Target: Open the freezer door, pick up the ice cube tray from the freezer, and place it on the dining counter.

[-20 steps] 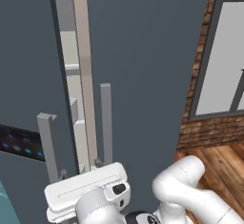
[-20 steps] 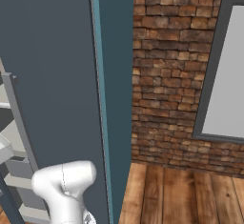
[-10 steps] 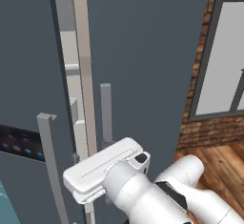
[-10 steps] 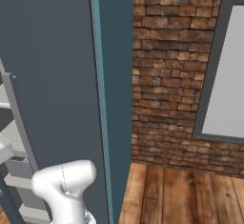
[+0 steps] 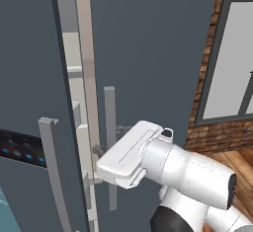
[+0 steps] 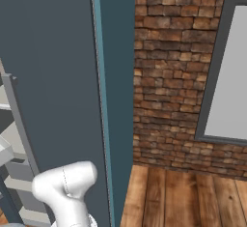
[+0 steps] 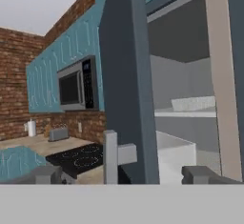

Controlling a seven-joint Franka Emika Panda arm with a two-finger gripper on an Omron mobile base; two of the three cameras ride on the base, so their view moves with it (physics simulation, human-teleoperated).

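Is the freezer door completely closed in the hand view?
No, the freezer door stands ajar, and pale shelves show through the gap beside it.

Over the last second the arm has risen in the left base view: its white hand, low at the frame's bottom edge 1 second ago, now sits higher and further right, by the right-hand door's handle. The gripper (image 7: 128, 174) is clear of the freezer door's edge, jaws spread wide as before.

Home kitchen: microwave (image 7: 76, 86), black cooktop (image 7: 80, 158), teal cabinets (image 7: 66, 46), slate-grey freezer (image 5: 148, 53).
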